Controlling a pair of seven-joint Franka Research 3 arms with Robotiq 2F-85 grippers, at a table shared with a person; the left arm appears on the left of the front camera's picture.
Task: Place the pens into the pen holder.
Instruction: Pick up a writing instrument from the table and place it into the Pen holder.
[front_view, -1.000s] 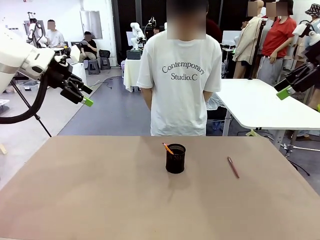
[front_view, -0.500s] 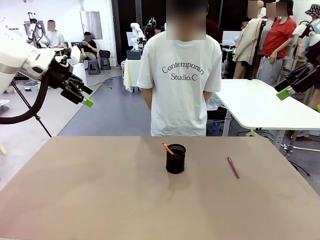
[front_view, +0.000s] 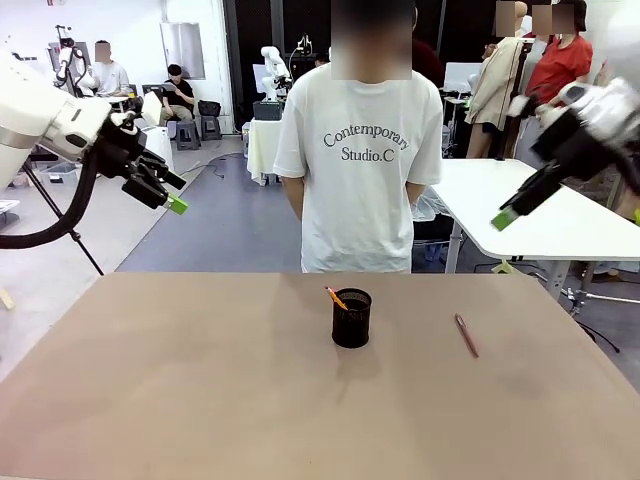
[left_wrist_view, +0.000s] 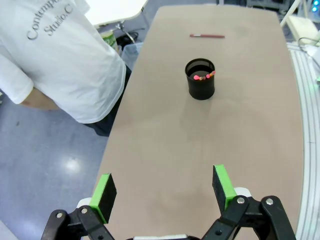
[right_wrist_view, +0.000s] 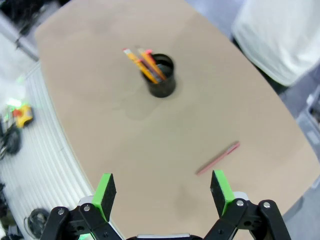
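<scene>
On brown table (front_view: 150, 400), maroon pen (front_view: 466, 335)

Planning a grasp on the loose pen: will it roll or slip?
The pen looks thin, round and stiff, lying flat on the smooth table, so a sideways nudge would probably roll it. It seems light, so an uneven touch may push it away. Once pinched, it should not bend.

pen holder (front_view: 351, 320) upright (pencil (front_view: 335, 297) inside) | maroon pen (front_view: 466, 335) flat, well apart
</scene>
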